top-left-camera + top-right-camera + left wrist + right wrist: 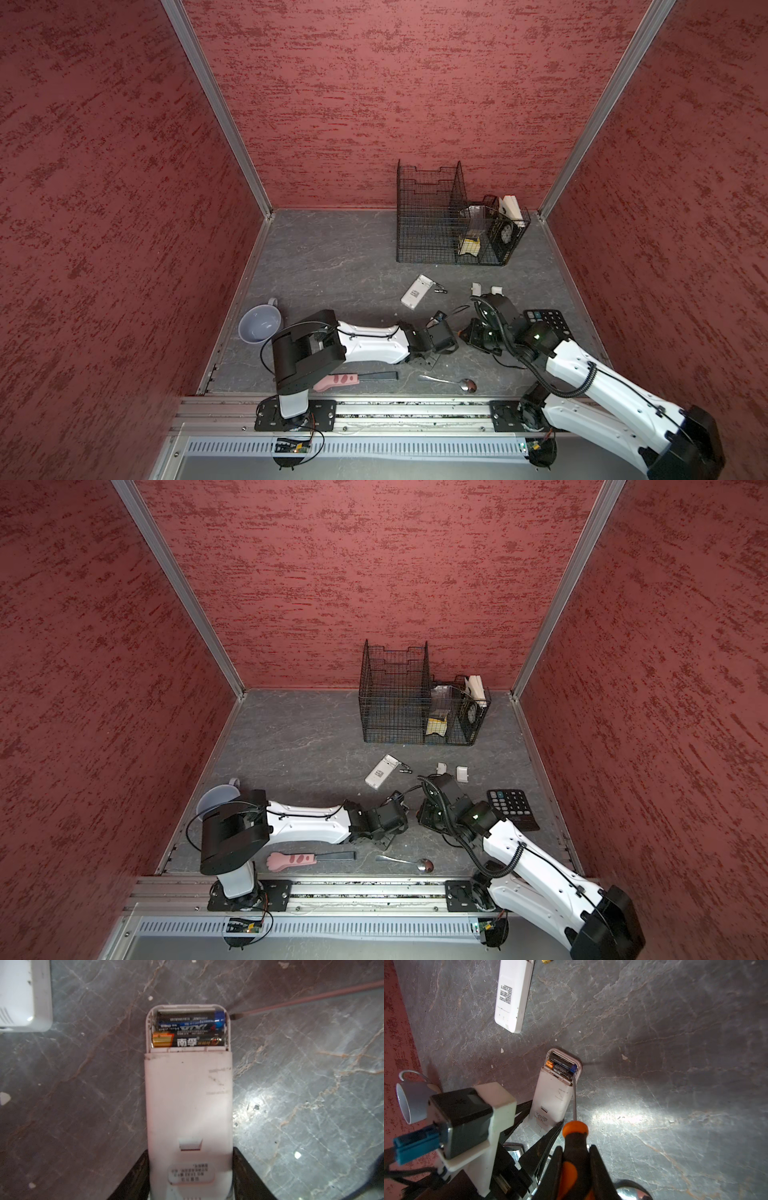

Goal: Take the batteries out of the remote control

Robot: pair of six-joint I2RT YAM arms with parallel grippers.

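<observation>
The right gripper point(574, 1159) pinches the screwdriver point(572, 1145), whose tip touches the blue end of one of the batteries point(561, 1067). Both batteries lie side by side, crosswise, in the open bay at the remote's point(188, 1095) far end. The left gripper point(190, 1176) clamps the remote's other end.

The bench point(332, 257) is dark grey with pale marble veins, and the walls point(374, 104) are red with darker speckles. The remote control point(188, 1093) is pinkish white; its batteries point(188, 1030) are black, one with blue print, one with orange stripes. The screwdriver point(574, 1140) handle is orange and black. The cup point(259, 324) is light grey-blue.
</observation>
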